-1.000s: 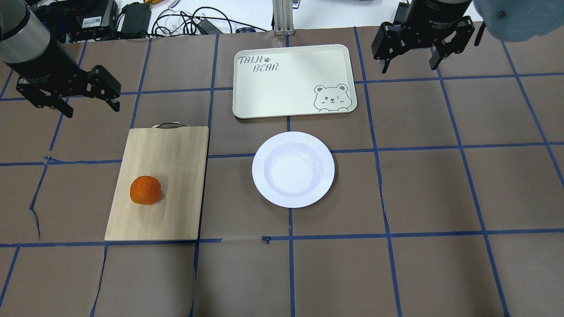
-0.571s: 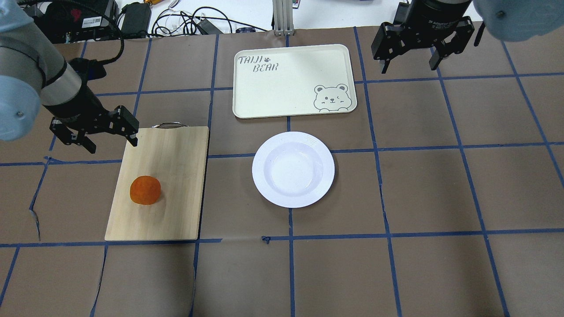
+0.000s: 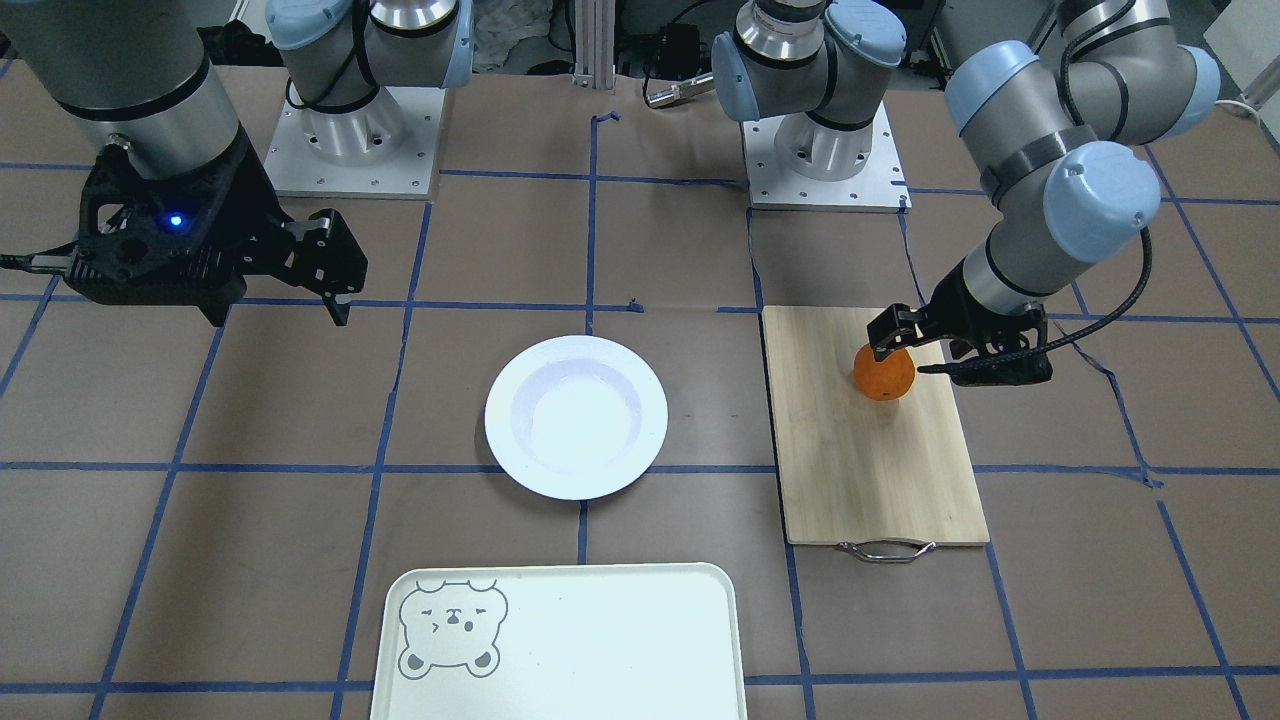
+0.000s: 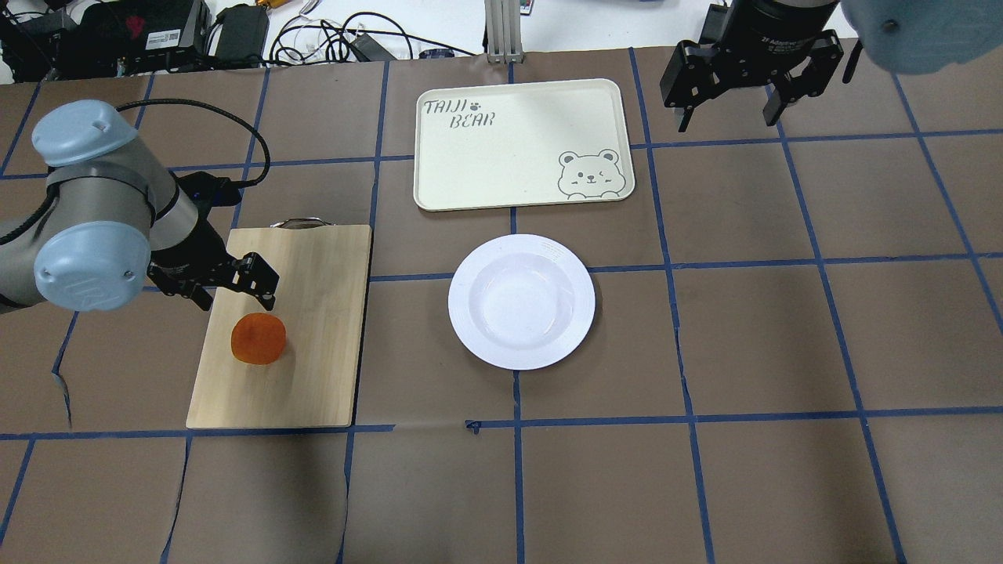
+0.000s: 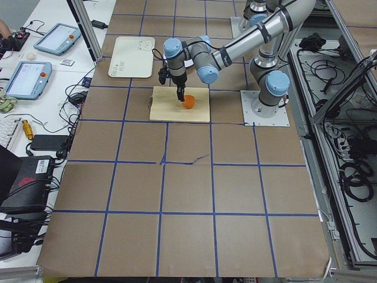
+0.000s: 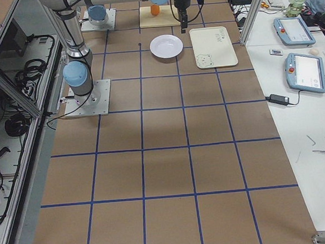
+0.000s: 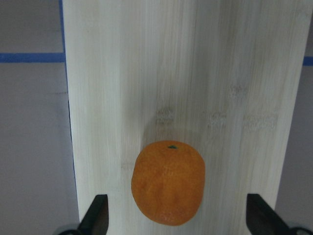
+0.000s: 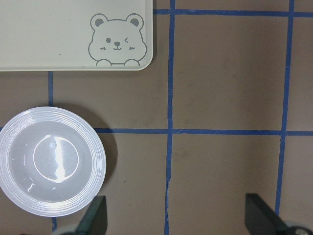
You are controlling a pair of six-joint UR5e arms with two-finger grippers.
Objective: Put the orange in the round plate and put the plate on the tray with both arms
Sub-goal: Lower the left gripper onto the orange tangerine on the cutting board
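Note:
The orange (image 4: 258, 338) (image 3: 884, 372) lies on a wooden cutting board. My left gripper (image 4: 235, 296) (image 3: 915, 362) hovers open just over it. In the left wrist view the orange (image 7: 168, 182) sits between the two spread fingertips (image 7: 98, 213), untouched. The white round plate (image 4: 464, 301) (image 3: 505, 420) stands empty at the table's middle. Beyond it lies the cream tray (image 4: 517, 145) (image 3: 600, 640) with its bear drawing, also empty. My right gripper (image 4: 727, 117) (image 3: 275, 312) hangs open and high, right of the tray, holding nothing. The right wrist view looks down on the plate (image 8: 95, 161) and a tray corner (image 8: 58, 34).
The cutting board (image 4: 313, 313) (image 3: 870, 480) has a metal handle (image 4: 299, 223) at its far end. Blue tape lines grid the brown table. Cables and boxes (image 4: 235, 31) crowd the far edge behind the tray.
My left arm has swung in from the far left and come down over the board, above the orange. The right arm, plate and tray have not moved.

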